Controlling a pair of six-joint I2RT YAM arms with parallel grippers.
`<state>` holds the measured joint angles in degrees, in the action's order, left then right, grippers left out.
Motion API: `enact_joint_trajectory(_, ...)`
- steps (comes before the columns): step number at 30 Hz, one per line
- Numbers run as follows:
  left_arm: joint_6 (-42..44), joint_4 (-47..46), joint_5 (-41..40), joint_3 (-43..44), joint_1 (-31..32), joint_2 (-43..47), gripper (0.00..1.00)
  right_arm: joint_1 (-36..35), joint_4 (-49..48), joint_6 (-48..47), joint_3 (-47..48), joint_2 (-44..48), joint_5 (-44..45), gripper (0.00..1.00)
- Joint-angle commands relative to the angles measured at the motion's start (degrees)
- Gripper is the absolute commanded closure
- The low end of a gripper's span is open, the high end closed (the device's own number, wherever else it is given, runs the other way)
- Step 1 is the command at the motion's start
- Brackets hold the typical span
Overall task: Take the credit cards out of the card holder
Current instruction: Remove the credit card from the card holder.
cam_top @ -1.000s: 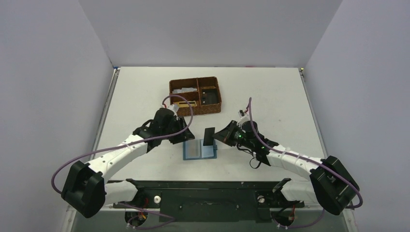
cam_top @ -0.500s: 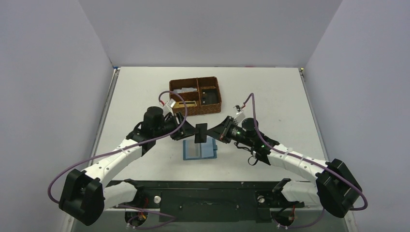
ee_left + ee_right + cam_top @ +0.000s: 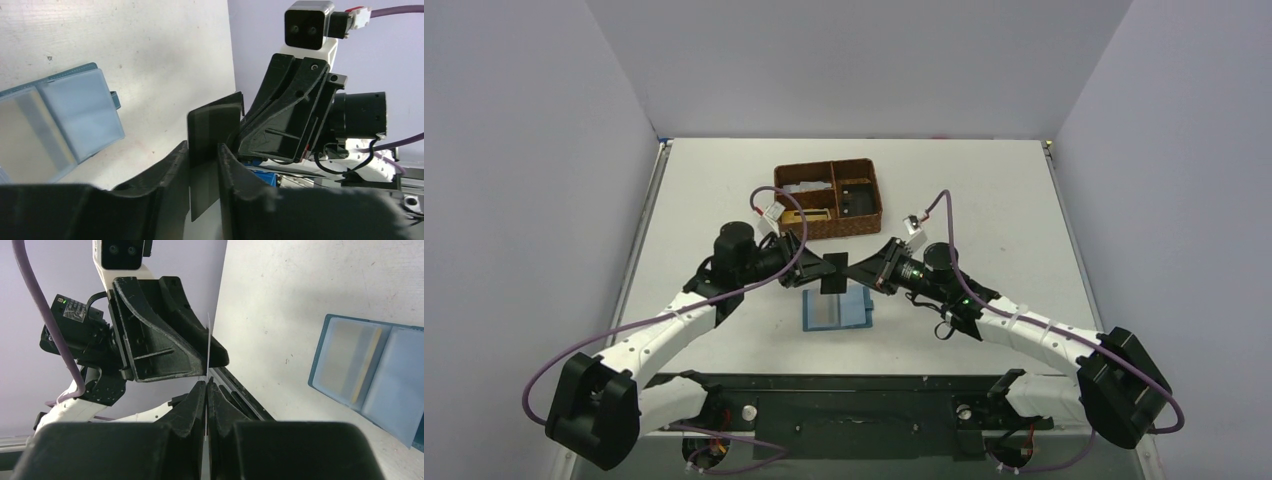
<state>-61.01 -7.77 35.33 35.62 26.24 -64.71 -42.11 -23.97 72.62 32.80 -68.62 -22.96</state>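
White table top (image 3: 984, 190), faint specks and scuffs. Plain lavender-grey walls (image 3: 524, 150) on three sides. Brown woven basket (image 3: 844, 226) on the far half of the table, near the middle, divided into compartments: pale item far left, tan-yellow item near left, dark contents on the right. Contents too small to identify.

1. Card holder (image 3: 836, 311): teal-blue rim, pale grey-blue pockets.
2. Tan-gold card (image 3: 350, 362): colour dulled thru hazy pocket cover.
3. Dark card (image 3: 832, 272): blk, plain, no print visible.
4. Basket (image 3: 828, 200): brown, woven pattern.
5. Desk (image 3: 984, 200): white, faint specks.
6. L pincer (image 3: 202, 170) & R pincer (image 3: 206, 390): blk.
7. Arms (image 3: 664, 325): white w/ blk joints.
8. Cables (image 3: 19, 255): purple.
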Motion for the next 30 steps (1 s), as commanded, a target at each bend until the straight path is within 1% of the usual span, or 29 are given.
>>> enact_joint_trajectory(1,-1.73,-5.44,2.58,-0.61,-0.31,1.55,0.85,-0.79,-3.72,-0.04,2.54,-0.39,-0.2,1.0)
enact_joint_trajectory(2,-1.78,-5.51,2.7,-0.63,-0.31,1.59,0.94,-0.89,-3.68,-0.12,2.54,-0.43,-0.1,1.0)
enact_joint_trajectory(3,-1.79,-5.35,2.67,-0.63,-0.31,1.68,0.98,-0.93,-3.52,-0.27,2.65,-0.39,-0.04,1.0)
enact_joint_trajectory(4,-1.77,-5.21,2.61,-0.57,-0.31,1.8,1.0,-1.08,-2.92,-0.45,2.68,-0.38,0.23,1.0)
enact_joint_trajectory(7,-1.03,-3.75,2.31,-0.26,-0.31,2.29,1.0,-1.41,-1.3,-1.62,3.27,-0.08,0.93,1.0)
enact_joint_trajectory(11,-0.57,-2.63,2.07,0.04,-0.31,2.83,1.0,-1.54,0.63,-2.7,3.82,0.22,1.88,0.93)
enact_joint_trajectory(12,-0.48,-2.48,1.97,0.02,-0.31,2.92,1.0,-1.56,0.96,-2.91,3.98,0.32,2.09,0.83)
enact_joint_trajectory(13,-0.45,-2.22,1.91,0.09,-0.31,2.92,1.0,-1.53,1.63,-3.01,4.0,0.61,2.52,0.76)
enact_joint_trajectory(14,-0.3,-2.15,1.77,0.14,-0.31,3.07,1.0,-1.5,1.9,-3.25,3.98,0.78,2.81,0.63)
enact_joint_trajectory(15,-0.27,-1.87,1.72,0.13,-0.31,3.17,1.0,-1.49,2.47,-3.35,4.0,0.97,3.22,0.57)
enact_joint_trajectory(16,-0.21,-1.71,1.68,0.23,-0.31,3.27,1.0,-1.55,2.72,-3.64,4.02,1.0,3.34,0.49)
enact_joint_trajectory(17,-0.14,-1.39,1.63,0.35,-0.31,3.36,1.0,-1.5,3.4,-3.77,4.03,1.29,3.71,0.46)
enact_joint_trajectory(18,-0.04,-1.16,1.33,0.43,-0.31,3.49,1.0,-1.49,3.84,-4.12,4.01,1.67,4.06,0.41)
enact_joint_trajectory(20,0.36,-0.04,0.76,0.84,-0.31,3.58,1.0,-1.41,5.69,-4.85,4.04,2.76,5.14,0.36)
enact_joint_trajectory(22,0.75,1.09,-0.09,1.33,-0.3,3.55,1.0,-1.11,8.9,-6.05,4.07,4.54,8.5,0.33)
enact_joint_trajectory(23,0.91,1.57,-0.49,1.79,-0.31,3.58,1.0,-0.91,12.29,-6.55,4.28,5.2,9.8,0.32)
enact_joint_trajectory(26,2.39,5.36,-3.11,3.05,-0.26,3.64,1.0,-0.19,21.69,-9.38,4.74,9.45,16.76,0.3)
enact_joint_trajectory(30,5.33,12.53,-8.0,6.3,-0.22,3.65,1.0,0.98,29.48,-11.8,4.87,13.46,22.21,0.29)
